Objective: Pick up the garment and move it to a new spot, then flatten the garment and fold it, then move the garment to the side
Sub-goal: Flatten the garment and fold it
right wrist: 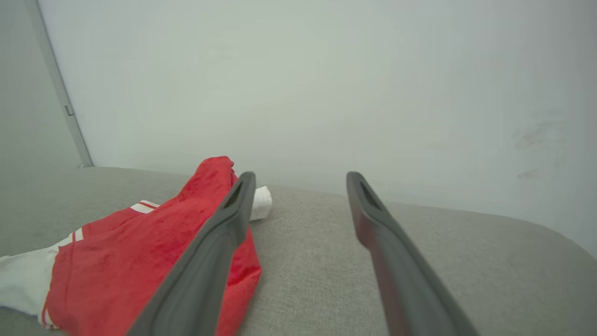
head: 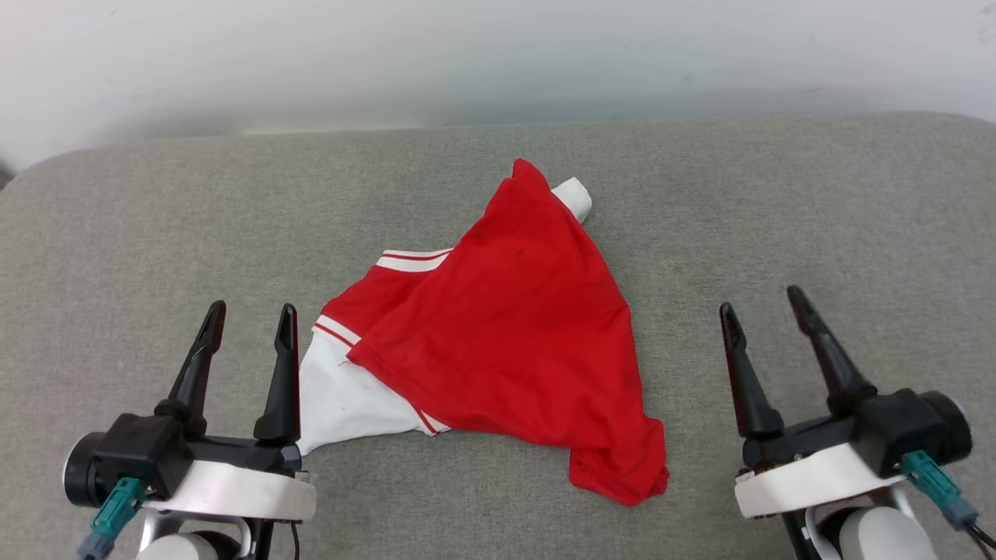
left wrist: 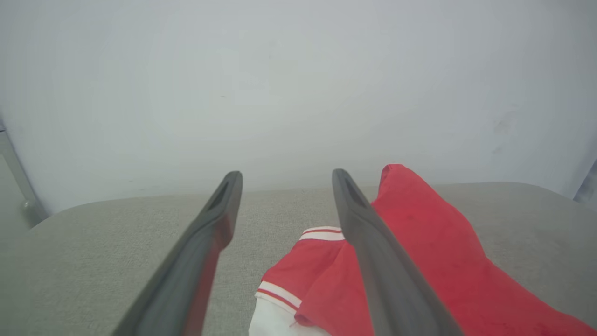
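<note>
Garment: the red jersey (head: 506,334) lies crumpled in a rough triangular heap in the middle of the grey padded surface (head: 817,194), between the two grippers.
Far end of the garment: the heap narrows to a peak pointing away towards the wall (head: 467,54), and a rolled bit of white fabric pokes out just right of that tip.
Near left of the garment: a white panel edged with red-and-white stripes spreads out flat from under the red cloth.
Near right of the garment: the red fabric bunches into a thick fold, the corner nearest the robot.
Left gripper: the left gripper (head: 252,309) is held well above the padding at the near left with its two dark fingers spread apart and nothing between them. Its inner finger appears just beside the white panel, but is too high to touch it.
Right gripper: the right gripper (head: 761,301) sits at the near right with its fingers also spread wide and holding nothing, well apart from the cloth, with bare grey padding in between.
Fingers' direction: both pairs point towards the far side.
Lie of the cloth: loose and wrinkled, resting on the padding by its own weight.
</note>
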Robot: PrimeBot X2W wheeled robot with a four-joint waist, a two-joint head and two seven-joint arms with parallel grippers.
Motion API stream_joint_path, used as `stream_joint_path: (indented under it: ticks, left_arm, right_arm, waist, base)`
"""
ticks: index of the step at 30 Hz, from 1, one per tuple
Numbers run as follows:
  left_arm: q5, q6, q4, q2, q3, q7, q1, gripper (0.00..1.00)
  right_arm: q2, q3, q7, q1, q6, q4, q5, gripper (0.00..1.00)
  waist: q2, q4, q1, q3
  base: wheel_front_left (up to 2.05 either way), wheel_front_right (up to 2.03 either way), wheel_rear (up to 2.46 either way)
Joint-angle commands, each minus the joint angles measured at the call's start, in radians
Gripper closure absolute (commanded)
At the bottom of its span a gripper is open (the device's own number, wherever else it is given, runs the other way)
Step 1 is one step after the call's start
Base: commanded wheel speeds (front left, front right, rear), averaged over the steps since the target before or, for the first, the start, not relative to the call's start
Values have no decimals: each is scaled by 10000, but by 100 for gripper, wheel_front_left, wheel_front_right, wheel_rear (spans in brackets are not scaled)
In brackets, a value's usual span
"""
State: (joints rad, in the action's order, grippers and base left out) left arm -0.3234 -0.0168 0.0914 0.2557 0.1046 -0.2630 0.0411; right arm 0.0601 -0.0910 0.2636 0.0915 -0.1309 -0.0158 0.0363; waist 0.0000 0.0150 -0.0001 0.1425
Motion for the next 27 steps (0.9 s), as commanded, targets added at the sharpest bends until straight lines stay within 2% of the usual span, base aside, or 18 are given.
stream_joint_path:
  ticks: [1, 4, 9, 10, 13, 16, 21, 27]
  left_arm:
    - [256, -132, 125, -205, -159, -22, -148, 0]
    - [545, -390, 167, -577, -386, -23, -191, 0]
    - [826, -772, -186, -987, -430, -24, 121, 0]
    - [826, -772, -186, -987, -430, -24, 121, 0]
    - [929, -903, -347, -1206, -386, -24, 400, 0]
    - [1010, -1009, -488, -1390, -290, -25, 674, 0]
    - [1102, -1082, -669, -1645, -194, -25, 958, 0]
    - [1174, -1115, -719, -1822, -171, -25, 1094, 0]
  right_arm:
    - [183, -137, -154, 31, 6, -355, 351, 0]
    - [937, -825, -1379, 692, 8, -670, 879, 0]
    - [2198, -1878, -4774, 2226, 3, -1071, 2205, 0]
    - [2198, -1878, -4774, 2226, 3, -1071, 2205, 0]
    - [2673, -2655, -6701, 3360, 3, -1280, 3284, 0]
    - [3332, -3385, -8151, 4414, 6, -1604, 3958, 0]
    - [3821, -4526, -9318, 5583, 3, -2273, 4681, 0]
    - [4138, -5667, -9527, 6349, 5, -3209, 5167, 0]
  waist:
    - [0, 106, 1, 72]
    - [0, 241, 1, 270]
    - [0, 557, 1, 765]
    - [0, 557, 1, 765]
    - [0, 838, 1, 1088]
    - [0, 1196, 1, 1357]
    - [0, 1833, 1, 1662]
    - [0, 2351, 1, 1827]
  base:
    - [0, 0, 0]
    - [0, 0, 0]
    - [0, 0, 0]
    - [0, 0, 0]
    - [0, 0, 0]
    - [0, 0, 0]
    - [0, 0, 0]
    - [0, 0, 0]
